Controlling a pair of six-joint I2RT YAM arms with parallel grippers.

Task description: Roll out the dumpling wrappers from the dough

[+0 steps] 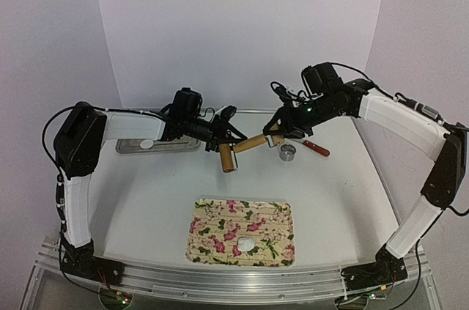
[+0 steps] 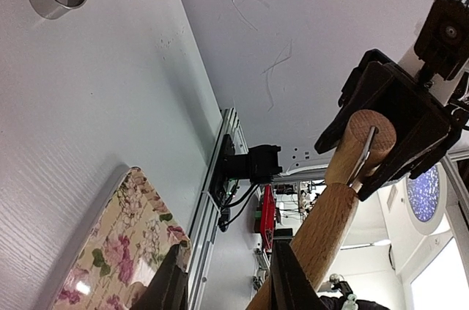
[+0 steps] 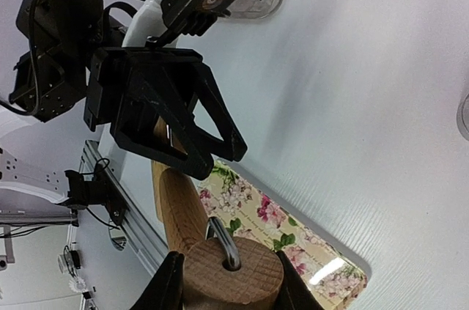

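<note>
Top external view: rolling pin (image 1: 249,144) is held up off the table (image 1: 146,193), spanning btwn both arms. Left gripper (image 1: 229,141) is partly closed, jaws clamped on the pin's body. Right gripper (image 1: 272,136) is also partly closed, pinching the small roller head w/ its metal axle bracket; right wrist view shows the roller head wedged btwn its fingers (image 3: 170,284). One dumpling wrapper (image 1: 247,242), a small white round piece, lies on the floral tray (image 1: 209,215) at front ctr of table, well apart from pin & both grippers. Metal ring cutter (image 1: 287,152) sits on the table near the right gripper, w/ red-handled tool (image 1: 316,149) just beside it. Steel tray (image 1: 132,146) is at back left.
</note>
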